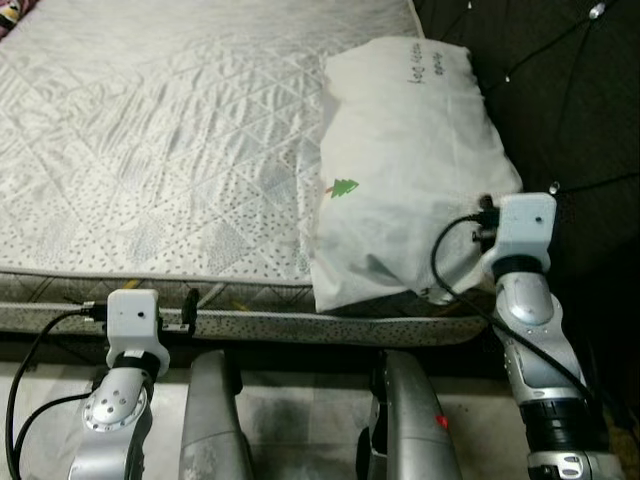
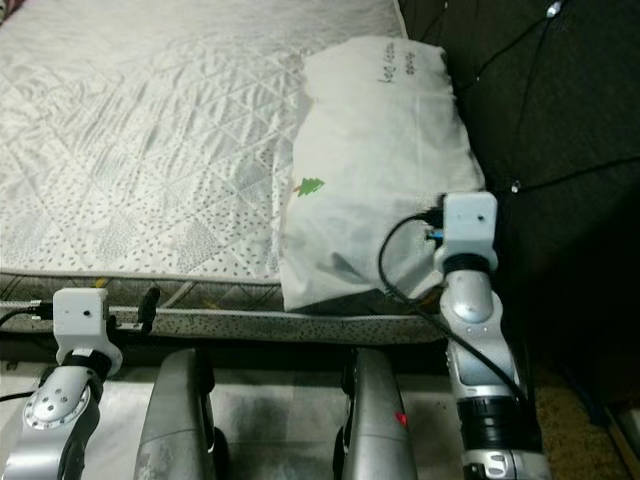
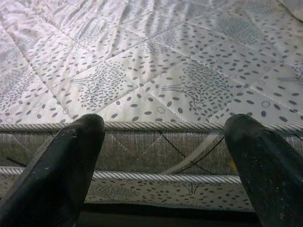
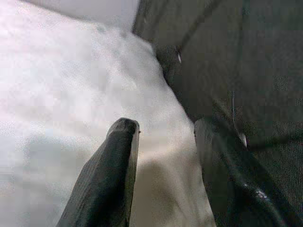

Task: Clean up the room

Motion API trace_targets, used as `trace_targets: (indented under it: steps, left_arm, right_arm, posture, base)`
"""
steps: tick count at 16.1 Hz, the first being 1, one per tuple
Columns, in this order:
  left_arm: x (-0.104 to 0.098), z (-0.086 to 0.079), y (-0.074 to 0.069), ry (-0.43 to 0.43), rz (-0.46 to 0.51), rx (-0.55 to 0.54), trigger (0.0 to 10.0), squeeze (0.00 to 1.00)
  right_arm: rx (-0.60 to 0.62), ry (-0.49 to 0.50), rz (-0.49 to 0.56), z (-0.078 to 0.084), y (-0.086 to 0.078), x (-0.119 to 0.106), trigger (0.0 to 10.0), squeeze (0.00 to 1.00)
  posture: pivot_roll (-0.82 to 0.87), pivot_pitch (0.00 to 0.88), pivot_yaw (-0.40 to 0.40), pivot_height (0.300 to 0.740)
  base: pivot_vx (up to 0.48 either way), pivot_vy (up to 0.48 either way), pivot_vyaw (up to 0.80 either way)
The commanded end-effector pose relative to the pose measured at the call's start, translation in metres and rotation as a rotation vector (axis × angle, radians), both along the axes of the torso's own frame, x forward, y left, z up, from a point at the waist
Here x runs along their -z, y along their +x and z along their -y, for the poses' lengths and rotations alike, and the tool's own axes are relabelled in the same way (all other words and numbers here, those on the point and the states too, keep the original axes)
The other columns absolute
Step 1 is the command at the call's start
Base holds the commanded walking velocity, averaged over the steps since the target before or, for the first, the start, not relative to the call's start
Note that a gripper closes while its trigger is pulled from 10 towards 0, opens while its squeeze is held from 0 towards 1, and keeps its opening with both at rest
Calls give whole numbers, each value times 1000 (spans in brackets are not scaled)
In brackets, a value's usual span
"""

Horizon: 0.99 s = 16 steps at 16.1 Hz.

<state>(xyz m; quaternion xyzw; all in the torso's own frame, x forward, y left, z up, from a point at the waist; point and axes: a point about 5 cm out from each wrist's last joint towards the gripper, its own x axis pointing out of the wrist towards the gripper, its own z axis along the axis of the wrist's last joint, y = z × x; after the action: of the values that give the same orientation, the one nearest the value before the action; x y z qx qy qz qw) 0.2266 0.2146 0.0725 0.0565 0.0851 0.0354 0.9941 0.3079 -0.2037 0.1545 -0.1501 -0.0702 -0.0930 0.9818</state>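
1. A bed (image 1: 150, 130) with a pale quilted mattress filled the scene from 9 to 12 o'clock.
2. A white pillow (image 1: 405, 150) lay at 1 o'clock, overhanging the mattress's near edge.
3. The right gripper (image 4: 163, 137), partly spread, straddled the pillow's edge without clamping it.
4. The left gripper (image 3: 163, 142) hung wide apart, holding nothing, before the mattress edge at 7 o'clock.

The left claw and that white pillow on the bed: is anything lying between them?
Nothing but bare quilted mattress. The left eye view shows the left gripper at the bed's near edge, the pillow off to its right.
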Motion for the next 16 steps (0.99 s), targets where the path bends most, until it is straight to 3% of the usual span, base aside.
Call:
trace_targets:
  steps: [1,3,4,7,8,10,12,13,14,16]
  left_arm:
    - [3,-3,-1,7,-12,-16,10000,0]
    - [4,-1,-2,5,-11,-12,10000,0]
    - [4,1,-2,-4,-12,-3,10000,0]
    - [2,2,-5,-12,-11,8,10000,0]
    - [1,1,-6,-5,-9,-2,10000,0]
    - [1,-4,-11,0,-18,-28,10000,0]
    - [2,-6,-14,2,-20,-42,10000,0]
    - [2,-8,-14,3,-21,-49,10000,0]
    - [1,-10,-13,6,-20,-54,10000,0]
    - [1,-12,-9,8,-15,-58,10000,0]
  right_arm:
    - [-52,-25,58,-9,-2,-10,10000,1000]
    - [-169,39,47,-29,3,-9,10000,1000]
    - [-239,87,-49,-44,9,5,10000,1000]
    - [-330,153,-152,-71,21,19,10000,1000]
    - [-382,218,-196,-92,31,22,10000,1000]
    - [-399,318,-425,-119,38,50,10000,1000]
    - [-377,360,-551,-123,35,68,10000,1000]
    - [-369,387,-566,-121,34,72,10000,1000]
    - [-399,439,-336,-114,42,42,10000,1000]
    - [-424,369,-206,-108,43,20,10000,1000]
  posture:
    - [86,91,-35,547]
    - [90,93,-36,547]
    - [98,98,-40,547]
    - [115,115,-45,547]
    - [120,127,-49,547]
    - [123,149,-60,547]
    - [131,165,-75,547]
    - [130,167,-77,547]
    - [125,165,-81,547]
    - [105,151,-77,547]
  base:
    - [0,0,0]
    - [0,0,0]
    - [0,0,0]
    - [0,0,0]
    - [0,0,0]
    - [0,0,0]
    - [0,0,0]
    - [0,0,0]
    - [0,0,0]
    - [0,0,0]
